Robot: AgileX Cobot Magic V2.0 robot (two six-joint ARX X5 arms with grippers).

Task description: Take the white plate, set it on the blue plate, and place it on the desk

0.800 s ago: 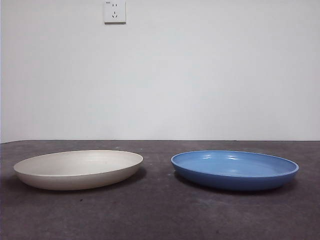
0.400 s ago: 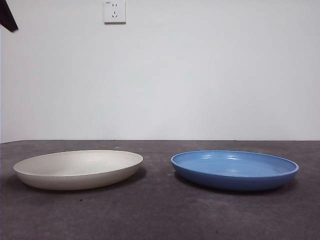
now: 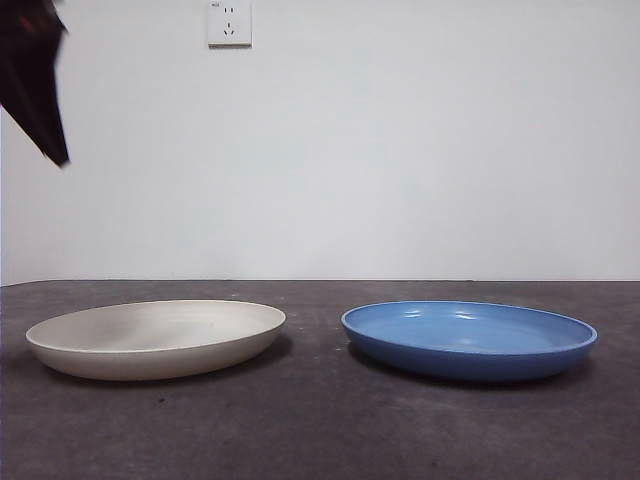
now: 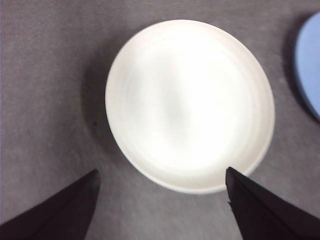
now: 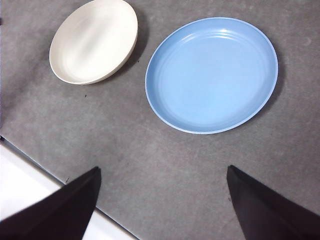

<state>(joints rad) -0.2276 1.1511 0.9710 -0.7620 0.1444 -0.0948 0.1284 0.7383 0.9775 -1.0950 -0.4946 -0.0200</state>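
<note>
The white plate (image 3: 156, 338) sits lower left, untouched; the empty left gripper (image 4: 160, 200), jaws spread wide, should straddle its near rim squarely.

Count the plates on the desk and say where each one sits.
2. The white plate sits on the desk beside the blue plate, apart from it; none looks hidden.

You are looking at a plain indoor test or lab setup, not a lived-in room. A bare white wall (image 3: 400, 150) stands behind a dark grey, rough, speckled table (image 3: 320, 430). One white wall socket (image 3: 229, 22) sits high on the wall. The table carries just two plates, nothing homely around them. A black robot arm (image 3: 35, 75) enters at a top corner.
</note>
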